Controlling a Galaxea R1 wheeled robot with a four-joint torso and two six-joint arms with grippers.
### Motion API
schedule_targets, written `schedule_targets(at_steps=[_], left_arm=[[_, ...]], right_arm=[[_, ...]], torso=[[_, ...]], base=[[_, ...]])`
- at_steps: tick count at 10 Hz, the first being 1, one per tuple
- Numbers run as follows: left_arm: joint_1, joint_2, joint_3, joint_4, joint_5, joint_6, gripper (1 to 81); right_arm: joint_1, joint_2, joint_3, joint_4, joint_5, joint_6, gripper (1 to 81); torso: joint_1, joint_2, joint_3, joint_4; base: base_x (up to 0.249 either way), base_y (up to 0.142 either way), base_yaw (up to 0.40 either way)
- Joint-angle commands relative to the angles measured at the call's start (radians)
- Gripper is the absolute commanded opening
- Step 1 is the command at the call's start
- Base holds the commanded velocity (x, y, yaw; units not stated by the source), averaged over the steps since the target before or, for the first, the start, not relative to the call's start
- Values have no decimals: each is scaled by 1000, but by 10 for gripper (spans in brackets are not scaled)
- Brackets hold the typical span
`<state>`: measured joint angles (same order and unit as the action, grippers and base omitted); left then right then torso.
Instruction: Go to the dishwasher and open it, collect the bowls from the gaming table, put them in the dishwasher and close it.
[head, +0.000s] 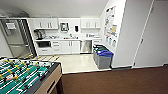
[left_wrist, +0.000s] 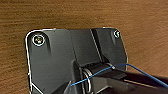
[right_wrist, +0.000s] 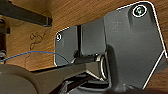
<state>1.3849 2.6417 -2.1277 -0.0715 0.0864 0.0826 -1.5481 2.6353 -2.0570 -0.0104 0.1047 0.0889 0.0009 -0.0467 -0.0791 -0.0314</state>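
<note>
**Kitchenette ahead, dishwasher shut**

The head view looks across brown carpet (head: 120, 81) toward a small kitchenette with a pale floor (head: 75, 62). The dishwasher (head: 86, 46) stands at the far wall under the counter (head: 67, 39), its steel front door shut, just to the right of the white lower cabinets (head: 66, 47). White upper cabinets (head: 46, 24) hang above the counter, and a steel fridge (head: 16, 37) stands at the left end of the kitchenette. Near the right wall, between the dishwasher and the carpet edge, stand bins: a grey one with a blue lid (head: 104, 59) in front and one with a green lid (head: 99, 48) behind it. Posters (head: 110, 26) hang on the right wall. In the near left corner is a table-football table (head: 25, 77) with a green field and rods.

Both wrist views show a brown wood-grain surface beneath the robot's own dark plates, each with a thin blue cable (left_wrist: 100, 73) (right_wrist: 27, 53) crossing. Whether the fingers of either gripper are open or closed, I cannot tell.
</note>
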Motion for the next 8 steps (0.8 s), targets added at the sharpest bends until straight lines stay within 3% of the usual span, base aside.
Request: schedule_targets(at_steps=[1,8], left_arm=[[-60,-18,14,6,56,6,811],[-60,-17,12,4,56,5,811]], right_arm=[[50,-21,15,0,-53,-6,811],[55,-18,9,1,-53,-5,811]], torso=[[0,0,0,0],[0,0,0,0]], base=[[136,0,0],[151,0,0]])
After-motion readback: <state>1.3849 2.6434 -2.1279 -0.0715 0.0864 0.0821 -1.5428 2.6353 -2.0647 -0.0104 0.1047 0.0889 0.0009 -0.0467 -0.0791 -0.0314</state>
